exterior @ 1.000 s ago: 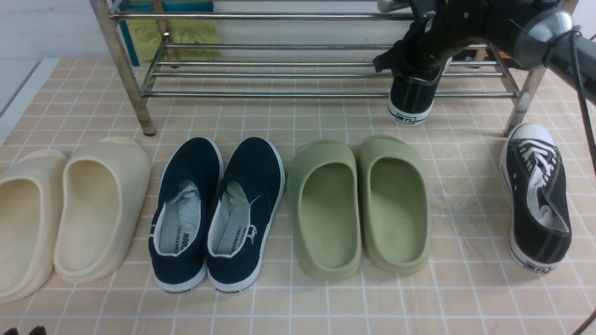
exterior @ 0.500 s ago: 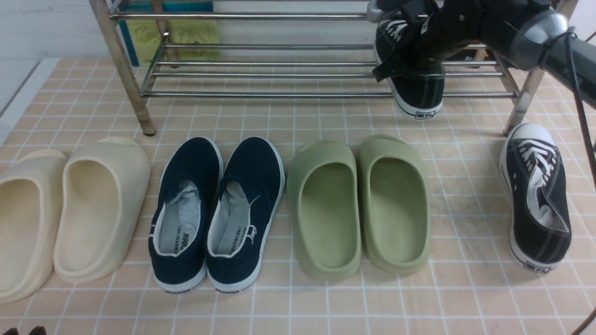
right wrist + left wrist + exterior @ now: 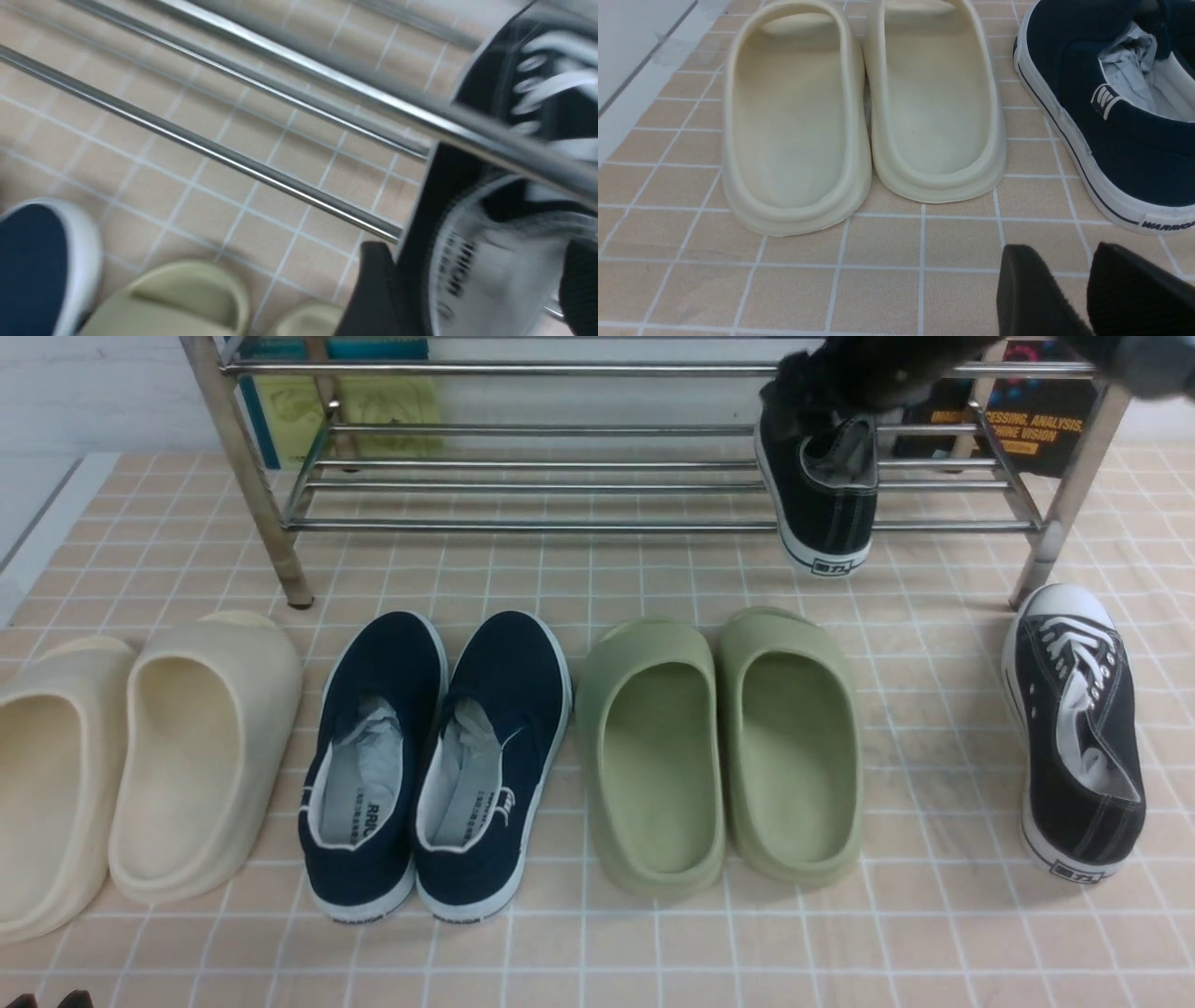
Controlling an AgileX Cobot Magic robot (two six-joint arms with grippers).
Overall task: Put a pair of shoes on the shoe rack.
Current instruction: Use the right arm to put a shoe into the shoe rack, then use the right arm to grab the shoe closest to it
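One black sneaker (image 3: 826, 513) of the pair of shoes lies on the lower shelf of the steel shoe rack (image 3: 560, 525), toe inward, with its heel hanging over the front bar. My right gripper (image 3: 868, 369) is a blurred dark shape just above it. In the right wrist view the right gripper (image 3: 474, 261) stands open. Its fingers are spread wide on either side of that sneaker's (image 3: 537, 107) heel opening. The other black sneaker (image 3: 1078, 728) lies on the floor at the right, by the rack's leg. My left gripper (image 3: 1064, 254) hovers low over the tiles, slightly open and empty.
Cream clogs (image 3: 149, 756) lie at the left, navy slip-ons (image 3: 439, 756) beside them and green clogs (image 3: 719, 747) in the middle, all in a row in front of the rack. Books (image 3: 1008, 420) lean behind the rack. The rack's right leg (image 3: 1064, 513) stands near the floor sneaker.
The right gripper opened its jaws and rose towards the top edge of the view. The sneaker now rests straighter. The left arm is unmoved.
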